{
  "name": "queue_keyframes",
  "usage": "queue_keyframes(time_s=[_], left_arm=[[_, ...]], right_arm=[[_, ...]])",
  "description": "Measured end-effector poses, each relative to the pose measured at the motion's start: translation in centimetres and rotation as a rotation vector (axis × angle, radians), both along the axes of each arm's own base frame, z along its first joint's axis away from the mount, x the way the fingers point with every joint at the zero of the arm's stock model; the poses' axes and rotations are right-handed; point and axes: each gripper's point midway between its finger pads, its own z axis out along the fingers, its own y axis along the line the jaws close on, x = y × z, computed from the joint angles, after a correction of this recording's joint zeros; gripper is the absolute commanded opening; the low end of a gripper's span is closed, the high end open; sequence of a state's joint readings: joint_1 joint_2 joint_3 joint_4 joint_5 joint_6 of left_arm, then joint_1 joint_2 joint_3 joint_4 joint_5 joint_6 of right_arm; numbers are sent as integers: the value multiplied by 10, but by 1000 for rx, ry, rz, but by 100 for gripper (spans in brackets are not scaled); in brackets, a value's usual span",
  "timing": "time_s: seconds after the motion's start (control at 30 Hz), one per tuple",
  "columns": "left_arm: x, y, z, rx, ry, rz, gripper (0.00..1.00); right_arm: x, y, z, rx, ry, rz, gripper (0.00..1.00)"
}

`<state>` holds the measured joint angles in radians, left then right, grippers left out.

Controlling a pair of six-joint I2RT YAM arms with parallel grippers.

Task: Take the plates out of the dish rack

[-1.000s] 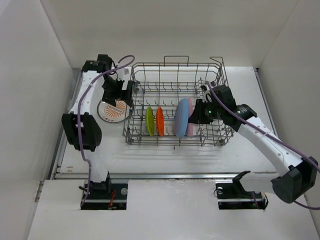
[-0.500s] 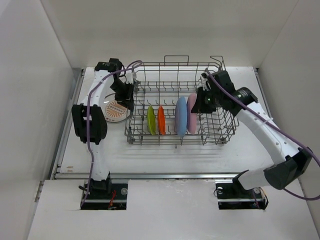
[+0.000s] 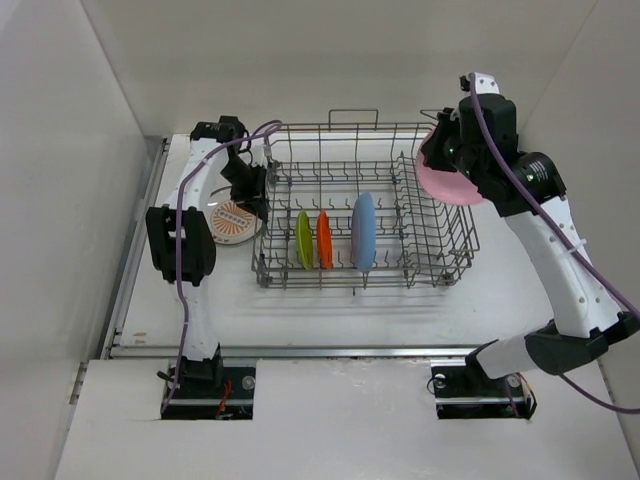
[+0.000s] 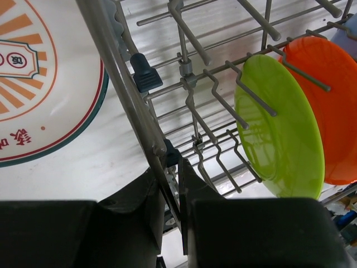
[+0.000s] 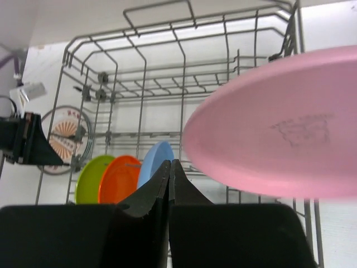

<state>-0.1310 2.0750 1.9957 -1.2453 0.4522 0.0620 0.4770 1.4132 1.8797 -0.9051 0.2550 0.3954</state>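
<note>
Top external view: right gripper (image 5: 170, 167) pinches the pink plate (image 3: 443, 183) by its rim, high above the dish rack's (image 3: 360, 283) far right corner. Left gripper (image 4: 175, 167) clenches the rack's left wall wire. Best carry the plate rightward clear of the wires, then lower it flat near the table's (image 3: 490, 300) right edge.

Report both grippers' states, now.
Left gripper: shut on a side wire of the dish rack.
Right gripper: shut on the pink plate.

Right gripper (image 3: 441, 157) holds pink plate (image 3: 453, 186) above dish rack (image 3: 338, 163) right edge.
</note>
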Motion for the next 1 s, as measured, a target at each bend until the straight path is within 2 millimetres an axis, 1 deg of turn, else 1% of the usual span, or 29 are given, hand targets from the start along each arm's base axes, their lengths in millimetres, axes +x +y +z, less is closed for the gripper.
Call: queue_keyframes(time_s=[0.17, 0.27, 0.37, 0.43, 0.47, 0.5, 0.53, 0.57, 0.6, 0.67, 0.7, 0.73, 0.77, 0.8, 0.83, 0.93, 1.0], left_arm=[[1, 1, 0, 6, 3, 5, 0], [1, 1, -1, 10, 2, 11, 0], [2, 1, -1, 11, -1, 13, 0], [2, 2, 0, 14, -1, 15, 0], [2, 2, 0, 14, -2, 15, 0], [3, 2, 0, 15, -1, 16, 0], [2, 2, 0, 15, -1, 16, 0], [3, 2, 0, 16, -2, 16, 0], [3, 2, 0, 18, -2, 15, 0], [3, 0, -1, 23, -1, 10, 0], [3, 0, 0, 26, -1, 9, 0], [3, 0, 0, 29, -2, 7, 0], [3, 0, 0, 33, -2, 6, 0], [3, 0, -1, 36, -2, 6, 0], [3, 0, -1, 36, -2, 6, 0], [3, 0, -1, 36, -2, 5, 0], [3, 0, -1, 36, -2, 6, 0]], right_arm=[[10, -18, 30, -24, -84, -100, 0], [14, -46, 41, -64, -124, -220, 0], [24, -85, 37, -110, -122, -356, 0], [32, -102, 22, -133, -90, -404, 0], [34, -107, 11, -145, -63, -408, 0], [36, -105, -2, -150, -29, -384, 2], [38, -98, -17, -146, 5, -341, 10], [37, -88, -33, -141, 45, -282, 20], [35, -77, -50, -135, 89, -218, 37], [28, -59, -83, -131, 174, -108, 54], [24, -53, -94, -131, 205, -72, 64], [20, -49, -104, -137, 235, -40, 65], [16, -45, -110, -140, 258, -13, 68], [14, -41, -111, -137, 268, 11, 68], [13, -37, -112, -128, 279, 39, 71], [9, -22, -113, -90, 305, 111, 73], [6, -20, -119, -77, 336, 106, 73]])
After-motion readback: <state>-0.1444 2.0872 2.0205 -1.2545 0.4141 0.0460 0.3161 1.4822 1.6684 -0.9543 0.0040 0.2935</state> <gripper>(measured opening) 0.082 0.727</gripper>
